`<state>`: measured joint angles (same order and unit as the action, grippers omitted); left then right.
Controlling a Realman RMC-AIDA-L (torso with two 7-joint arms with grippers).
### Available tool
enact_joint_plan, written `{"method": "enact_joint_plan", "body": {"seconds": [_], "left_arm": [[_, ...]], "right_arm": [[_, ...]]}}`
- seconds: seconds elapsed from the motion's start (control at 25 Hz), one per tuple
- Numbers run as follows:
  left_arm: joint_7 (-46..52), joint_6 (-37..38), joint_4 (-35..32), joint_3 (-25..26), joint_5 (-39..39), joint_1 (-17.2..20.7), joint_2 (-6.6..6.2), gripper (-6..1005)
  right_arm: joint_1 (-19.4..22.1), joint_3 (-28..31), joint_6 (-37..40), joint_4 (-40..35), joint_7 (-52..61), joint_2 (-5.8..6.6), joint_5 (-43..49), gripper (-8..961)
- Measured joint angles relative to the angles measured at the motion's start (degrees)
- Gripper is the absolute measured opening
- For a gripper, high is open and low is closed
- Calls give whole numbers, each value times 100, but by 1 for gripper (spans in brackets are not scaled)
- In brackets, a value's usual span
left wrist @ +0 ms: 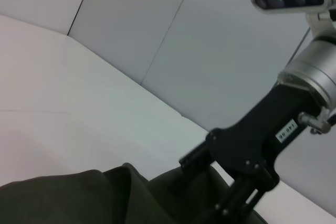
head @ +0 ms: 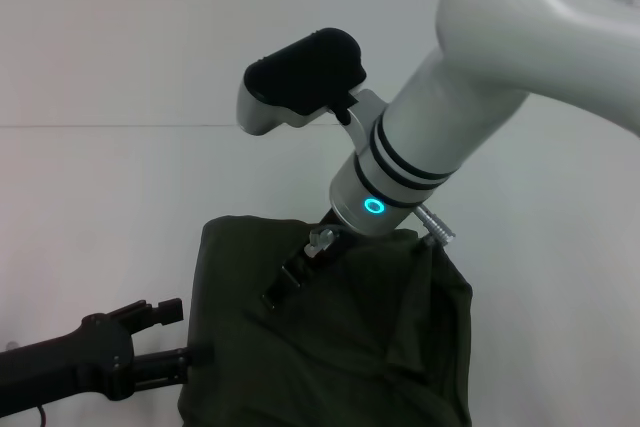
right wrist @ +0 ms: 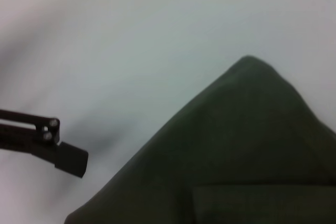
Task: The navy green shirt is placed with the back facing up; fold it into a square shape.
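The navy green shirt [head: 340, 347] lies bunched and partly folded on the white table [head: 100, 197], near its front. It also shows in the left wrist view [left wrist: 79, 198] and in the right wrist view [right wrist: 236, 145]. My right gripper [head: 287, 285] reaches down from the upper right onto the shirt's upper left part; its black body shows in the left wrist view [left wrist: 231, 182], with the tips hidden. My left gripper [head: 188, 335] is open at the shirt's left edge, its lower finger touching the cloth. One dark finger [right wrist: 68, 157] shows beside the shirt in the right wrist view.
The big white right arm [head: 480, 97] and its wrist camera [head: 300, 77] hang over the shirt and hide part of it. Bare white table surrounds the shirt on the left, the right and behind. A pale wall [left wrist: 210, 35] stands beyond the table.
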<state>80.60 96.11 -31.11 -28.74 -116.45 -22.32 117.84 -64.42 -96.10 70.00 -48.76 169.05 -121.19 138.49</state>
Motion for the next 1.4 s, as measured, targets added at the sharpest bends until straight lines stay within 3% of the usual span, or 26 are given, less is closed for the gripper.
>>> {"method": "enact_joint_plan", "body": {"seconds": [0.24,0.76,0.88,1.04,1.16,1.28,1.4], "left_arm": [[0,2,0,0,1,-1,0,942],[34,-22,87,153,62,-11,3,941],[383,-208,213,276,65,-83,14,940],[926,-326,313,280,63,-229,18,940],[1335,-278,324,281,66,-354,17,940],[1837,-298,324,268,61,-528,11,940],[2270,-398,325,243,24,-730,14,939]], "right_arm": [[-324,-42,-123,197,-35,-36,52,884],[-190,10,-1079,683,-435,30,-456,881],[246,241,-1122,146,-356,83,-420,880],[1421,627,-1253,-1175,-681,97,-497,879],[2350,835,-1291,-1904,-1244,97,-1041,879],[3204,1274,-1078,-2066,-2309,117,-2133,879],[3796,1924,-529,-1757,-3647,130,-3305,880]]}}
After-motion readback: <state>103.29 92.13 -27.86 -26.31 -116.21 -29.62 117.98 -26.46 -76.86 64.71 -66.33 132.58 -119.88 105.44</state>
